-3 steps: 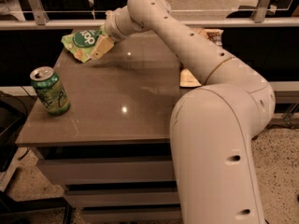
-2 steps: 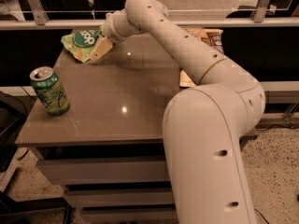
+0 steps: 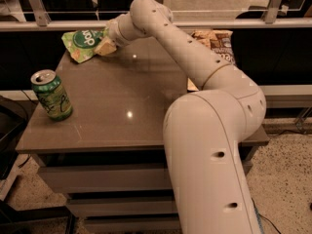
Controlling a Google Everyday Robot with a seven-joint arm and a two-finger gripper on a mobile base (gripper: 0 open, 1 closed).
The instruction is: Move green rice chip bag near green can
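Observation:
The green rice chip bag point(image 3: 84, 44), light green with a dark green round logo, lies crumpled at the table's far left corner. My gripper point(image 3: 105, 46) is at the bag's right end and touches it, with the wrist reaching in from the right. The green can point(image 3: 52, 95), with a silver top and a yellow-green label, stands upright near the table's left front edge, well in front of the bag and apart from it.
A larger brown and yellow chip bag point(image 3: 217, 42) lies at the table's far right, partly hidden behind my arm point(image 3: 209, 126). The brown table point(image 3: 122, 106) has drawers below. A metal railing point(image 3: 58, 25) runs behind the table.
My arm's elbow and large lower link have shifted a little to the left. The gripper stays at the bag. The bag has shifted slightly to the left; the can has not moved.

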